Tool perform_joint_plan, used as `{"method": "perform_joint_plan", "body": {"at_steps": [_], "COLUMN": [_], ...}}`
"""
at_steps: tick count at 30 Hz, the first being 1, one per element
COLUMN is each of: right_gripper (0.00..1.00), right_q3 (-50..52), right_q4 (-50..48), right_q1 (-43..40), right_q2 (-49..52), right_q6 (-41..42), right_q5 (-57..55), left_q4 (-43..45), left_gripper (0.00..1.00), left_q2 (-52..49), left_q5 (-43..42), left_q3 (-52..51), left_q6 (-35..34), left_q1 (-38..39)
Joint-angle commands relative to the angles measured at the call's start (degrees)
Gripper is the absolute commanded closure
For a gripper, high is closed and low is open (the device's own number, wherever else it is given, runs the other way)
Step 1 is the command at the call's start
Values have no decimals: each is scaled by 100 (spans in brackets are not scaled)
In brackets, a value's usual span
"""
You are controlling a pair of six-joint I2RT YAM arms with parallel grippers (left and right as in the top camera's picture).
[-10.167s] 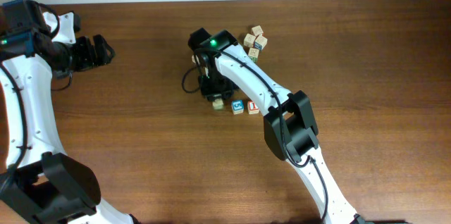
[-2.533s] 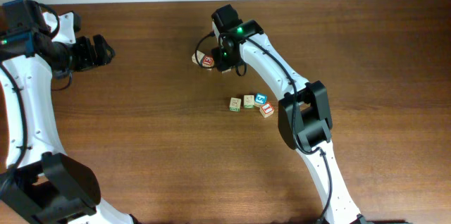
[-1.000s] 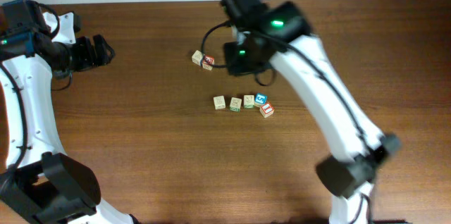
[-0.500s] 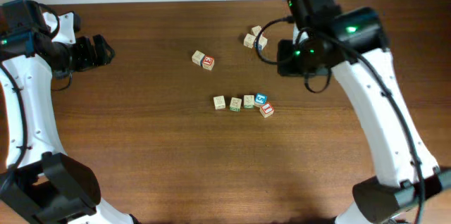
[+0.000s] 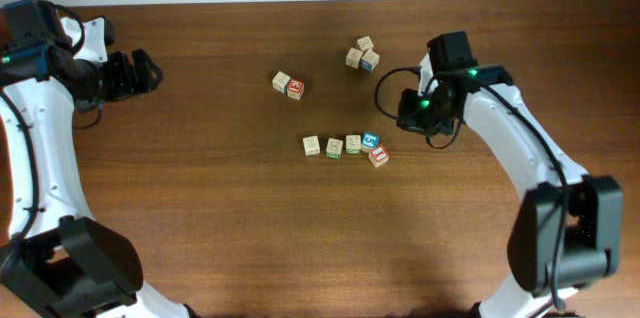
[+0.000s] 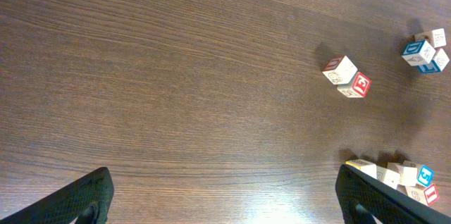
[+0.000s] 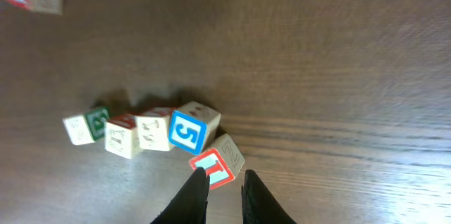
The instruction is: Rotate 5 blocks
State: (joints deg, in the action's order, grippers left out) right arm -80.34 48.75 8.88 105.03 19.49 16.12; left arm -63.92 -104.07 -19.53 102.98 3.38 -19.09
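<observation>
Right gripper (image 5: 416, 116) hangs over the wooden table (image 5: 200, 218), just right of the line of five letter cubes (image 5: 353, 144). In its wrist view the two dark fingers (image 7: 196, 194) are drawn almost together, with only a narrow gap between them and nothing held in it. Past the fingertips lies the near end of the line, not touched.

From overhead, the line sits near the middle of the table and runs left to right. It starts with a nearly plain cube (image 5: 311, 145), followed by two green-marked cubes and then a blue-marked cube (image 5: 371, 141). A red-marked cube (image 5: 378, 156) ends it, set slightly below the blue one so the line kinks at its right end. The wrist view shows the numeral 5 on the blue face.

Above and left of the line, well apart from it, sits a pair of cubes (image 5: 288, 84), one plain and one red-marked. A cluster of three cubes (image 5: 362, 55), one of them blue-marked, lies above the line's right end.

The left gripper (image 5: 143, 70) is at the far left edge of the table, its fingers spread wide and empty.
</observation>
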Motion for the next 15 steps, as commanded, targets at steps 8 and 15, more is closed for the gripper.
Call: {"method": "perform_joint_plan", "body": {"at_steps": [8,15], "right_gripper": [82,82], "right_q3": [74,72], "right_q4": [-514,-658], "right_q1": [66,236], "right_q2": [1056,1344], "right_q6": [-83,-105], "right_q5": [511,503], "left_q4": [-4,-4], "left_gripper": [1,1], "left_q2": [-7,-7], "left_q5": [-61,-61], "left_q3": [127,127], "left_q6": [-37,-35], "left_q1": [17,17]}}
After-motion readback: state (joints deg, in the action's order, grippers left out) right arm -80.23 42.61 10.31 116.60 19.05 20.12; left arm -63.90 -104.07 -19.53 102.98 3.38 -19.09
